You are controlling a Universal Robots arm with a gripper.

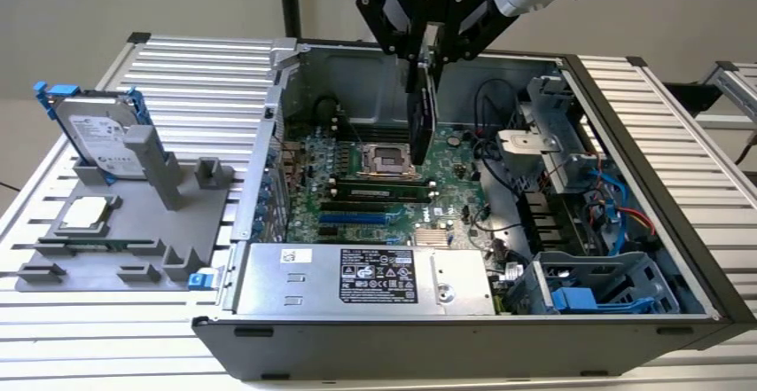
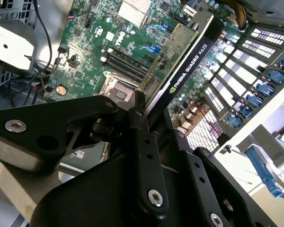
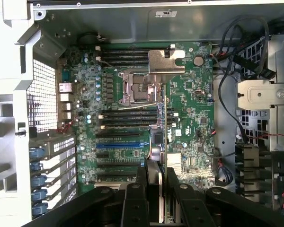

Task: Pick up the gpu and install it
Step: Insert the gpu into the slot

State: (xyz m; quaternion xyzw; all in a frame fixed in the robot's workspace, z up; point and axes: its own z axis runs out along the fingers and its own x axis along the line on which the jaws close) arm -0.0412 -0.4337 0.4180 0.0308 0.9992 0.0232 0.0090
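Above the motherboard [image 1: 464, 156], gpu [image 1: 419, 114] edge-on, its top hidden between fingers [image 2: 143, 146] clamped on it.

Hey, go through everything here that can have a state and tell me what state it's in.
gpu: clamped on edge, hanging over the motherboard, not seated.
gripper: shut on the gpu.
computer case: lying on its side, open.
hard drive: standing upright in the grey holder.

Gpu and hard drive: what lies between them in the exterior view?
In the exterior view, bare ribbed table and the case wall lie between the hard drive and the gpu, which the gripper holds.
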